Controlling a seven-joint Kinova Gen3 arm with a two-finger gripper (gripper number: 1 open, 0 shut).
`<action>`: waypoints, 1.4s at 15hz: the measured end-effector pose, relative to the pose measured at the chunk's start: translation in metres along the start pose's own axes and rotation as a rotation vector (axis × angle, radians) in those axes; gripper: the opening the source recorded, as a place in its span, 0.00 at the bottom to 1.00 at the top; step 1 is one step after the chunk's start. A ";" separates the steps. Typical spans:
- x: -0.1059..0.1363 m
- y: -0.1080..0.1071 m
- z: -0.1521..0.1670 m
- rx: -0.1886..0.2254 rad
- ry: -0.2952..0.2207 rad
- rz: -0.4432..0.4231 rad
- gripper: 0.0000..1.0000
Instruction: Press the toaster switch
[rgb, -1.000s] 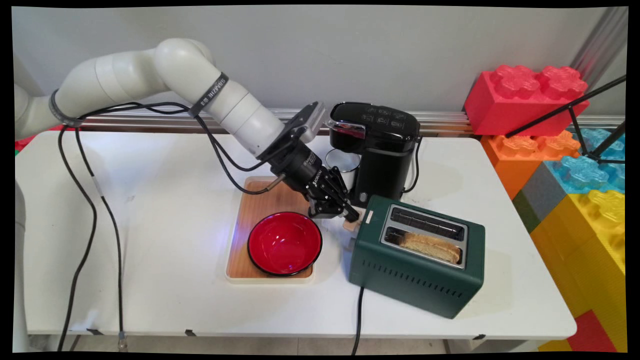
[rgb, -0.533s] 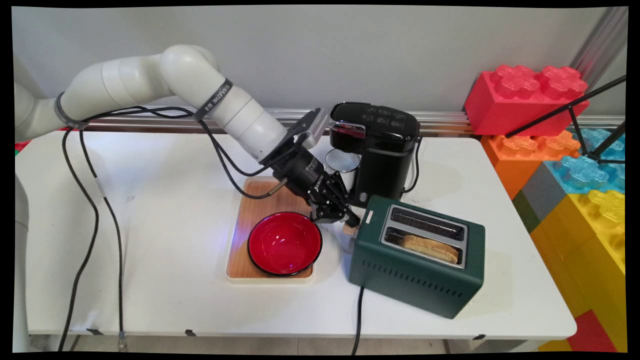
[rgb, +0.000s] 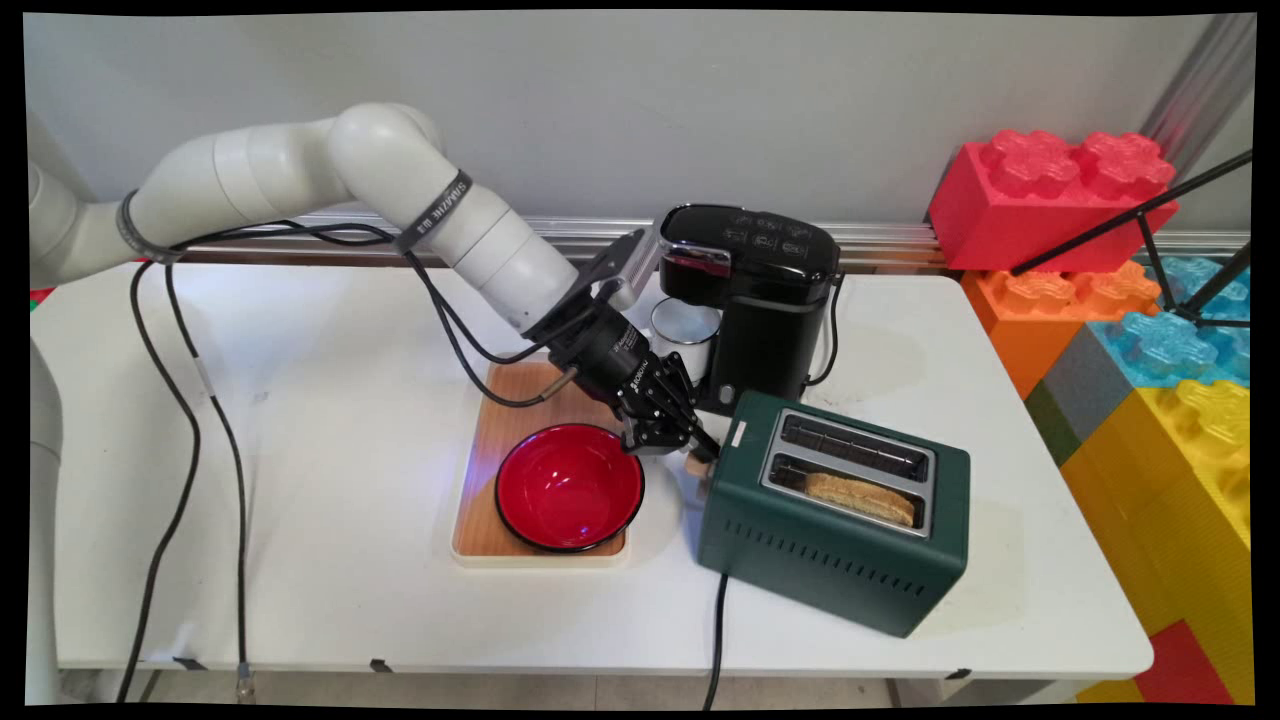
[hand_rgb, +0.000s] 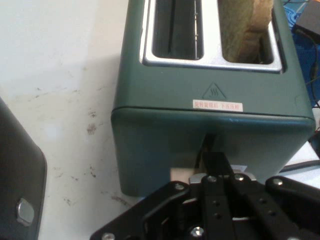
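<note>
Black claw (rgb: 702, 441), fingers drawn together with nothing between them, sits tip-down at the near end of the green toaster (rgb: 830, 560). It is pressed against the pale wooden lever knob (rgb: 696, 463). In the hand view the narrowed fingers (hand_rgb: 215, 165) stand in front of the lever slot, with the knob (hand_rgb: 181, 175) just beside them. Whether the knob is at the bottom of its travel cannot be told. A slice of bread (rgb: 860, 497) sits low in the front slot; the rear slot is empty. Left of the claw a red bowl (rgb: 570, 487) rests on a wooden tray (rgb: 520, 400). Behind it are a white mug (rgb: 685, 330) and a black coffee machine (rgb: 760, 300), all on the white surface (rgb: 300, 450).
</note>
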 end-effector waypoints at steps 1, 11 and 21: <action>-0.001 0.000 0.001 0.000 -0.001 0.000 0.00; -0.006 0.002 0.008 -0.003 -0.004 -0.001 0.00; -0.008 0.002 0.011 -0.001 -0.006 -0.002 0.00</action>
